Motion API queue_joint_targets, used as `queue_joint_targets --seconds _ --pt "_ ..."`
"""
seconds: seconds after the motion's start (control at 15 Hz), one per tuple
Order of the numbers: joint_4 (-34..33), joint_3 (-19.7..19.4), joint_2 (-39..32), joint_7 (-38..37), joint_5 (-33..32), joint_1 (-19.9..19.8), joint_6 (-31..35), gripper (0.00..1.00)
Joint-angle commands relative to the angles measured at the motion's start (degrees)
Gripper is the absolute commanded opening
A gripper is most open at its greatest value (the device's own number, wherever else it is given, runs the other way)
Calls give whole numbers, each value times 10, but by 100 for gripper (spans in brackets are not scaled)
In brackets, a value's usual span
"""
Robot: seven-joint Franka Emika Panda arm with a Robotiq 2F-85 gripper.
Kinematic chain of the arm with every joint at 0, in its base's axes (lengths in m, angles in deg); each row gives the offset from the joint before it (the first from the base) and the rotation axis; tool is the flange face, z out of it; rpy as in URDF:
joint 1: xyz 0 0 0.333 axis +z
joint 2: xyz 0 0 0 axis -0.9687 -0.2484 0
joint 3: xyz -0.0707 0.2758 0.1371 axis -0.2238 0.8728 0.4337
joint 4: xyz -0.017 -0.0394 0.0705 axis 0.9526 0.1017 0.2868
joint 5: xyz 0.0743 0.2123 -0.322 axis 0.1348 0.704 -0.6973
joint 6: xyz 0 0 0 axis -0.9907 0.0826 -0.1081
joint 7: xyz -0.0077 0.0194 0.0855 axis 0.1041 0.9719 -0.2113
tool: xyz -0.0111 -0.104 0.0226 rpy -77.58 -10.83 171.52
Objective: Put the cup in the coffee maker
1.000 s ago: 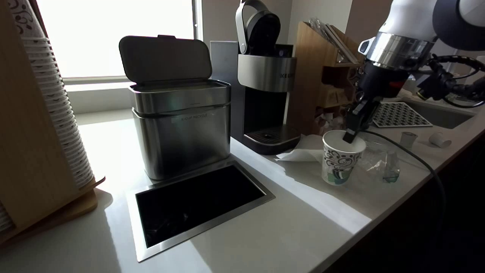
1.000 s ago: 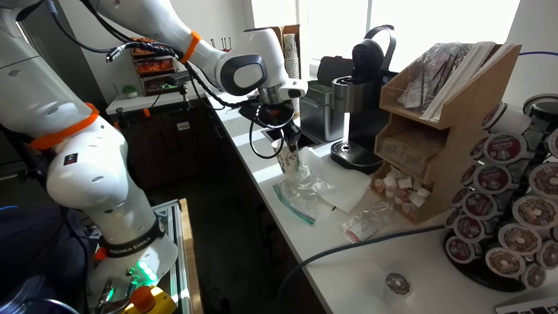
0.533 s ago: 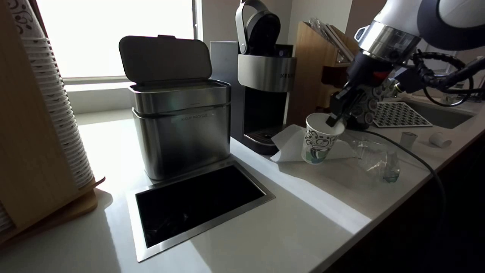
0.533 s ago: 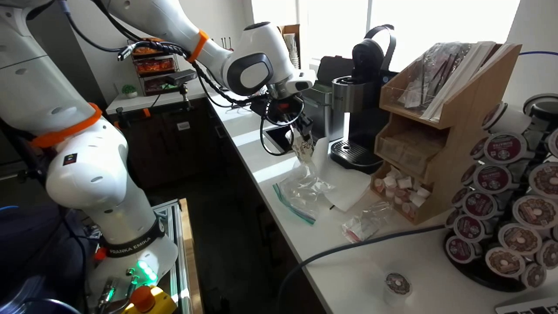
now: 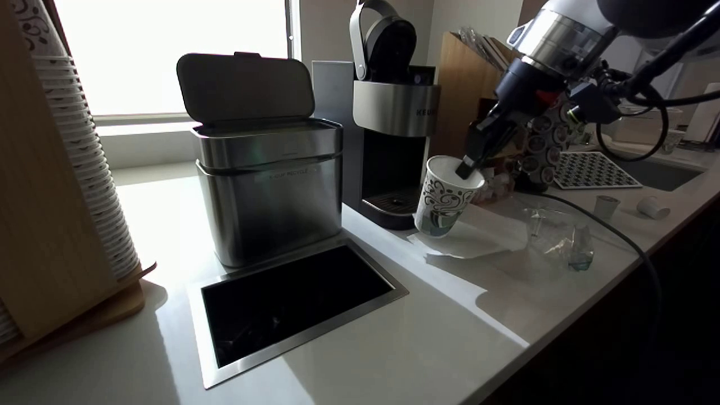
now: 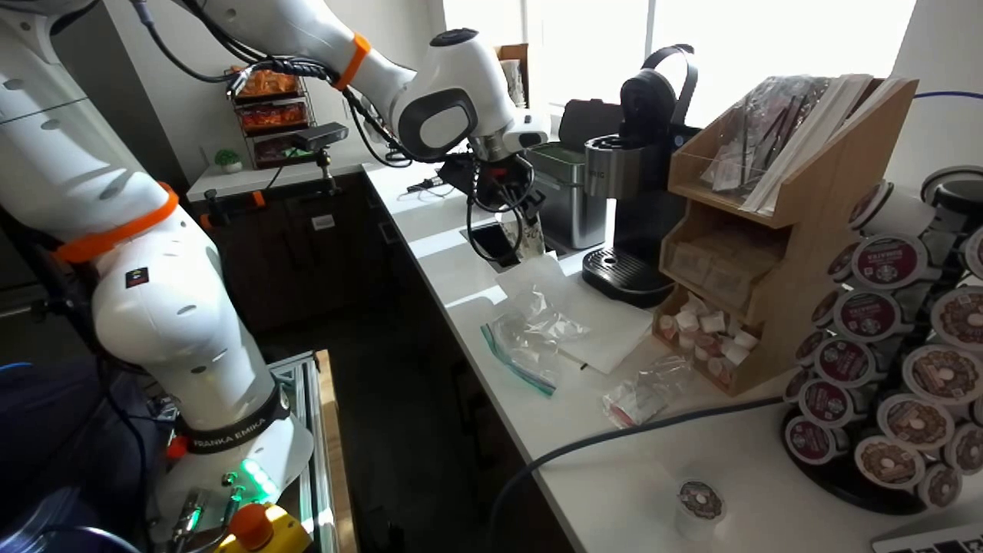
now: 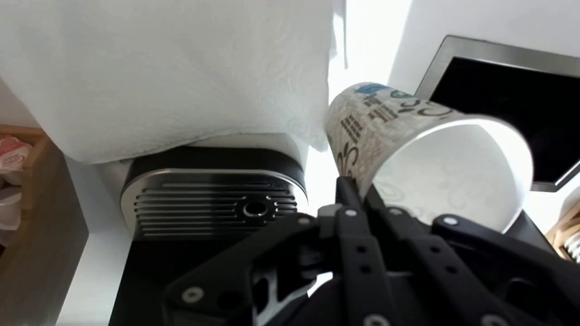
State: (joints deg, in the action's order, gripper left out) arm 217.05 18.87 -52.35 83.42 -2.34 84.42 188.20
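A: "Well, which view settles my grip?"

B: "The wrist view: my black two-fingered gripper [image 7: 361,192] pinches the wall of a white paper cup [image 7: 362,131] with dark scrollwork, one finger inside, one outside."

A: "And the cup's position?"

B: "Held tilted, near but outside the bay [image 5: 391,163] of a tall black coffee maker [image 5: 396,109] with a silver band. In both exterior views I see its rounded black top [image 5: 394,48]; my wrist view instead looks down on its slotted drip tray [image 7: 190,210]."
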Motion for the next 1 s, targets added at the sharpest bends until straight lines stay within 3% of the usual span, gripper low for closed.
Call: queue_joint_targets --seconds 0.0,0.47,0.93 --pt "-6 5 -15 -8 -16 -10 43 1" --pt "-14 3 -64 -21 -24 -31 153 1" --pt "-24 -1 -68 25 38 5 181 1"
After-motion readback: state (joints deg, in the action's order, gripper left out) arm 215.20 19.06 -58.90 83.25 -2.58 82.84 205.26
